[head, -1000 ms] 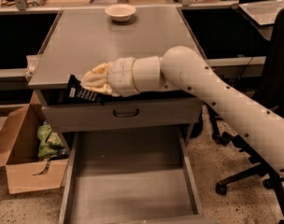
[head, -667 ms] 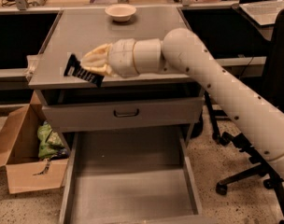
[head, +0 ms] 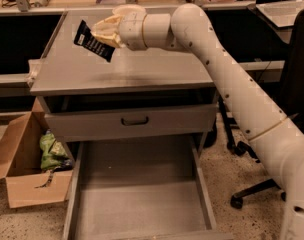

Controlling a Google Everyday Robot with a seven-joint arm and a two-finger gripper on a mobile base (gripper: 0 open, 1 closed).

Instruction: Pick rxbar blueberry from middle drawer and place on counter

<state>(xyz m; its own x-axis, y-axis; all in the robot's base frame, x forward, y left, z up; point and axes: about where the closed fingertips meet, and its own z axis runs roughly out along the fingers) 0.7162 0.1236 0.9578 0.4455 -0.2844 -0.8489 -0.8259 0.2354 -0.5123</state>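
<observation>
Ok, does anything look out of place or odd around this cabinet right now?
Nothing spilled or damaged. The gripper holds the rxbar blueberry tilted above the counter, not yet set down. The middle drawer stands pulled far out, and a green bag sits in an open cardboard box beside it.

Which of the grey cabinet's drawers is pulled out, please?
The lower, wide grey metal drawer; the black-handled grey drawer front above is nearly shut. The gripper holds the navy snack-bar wrapper above the grey counter.
</observation>
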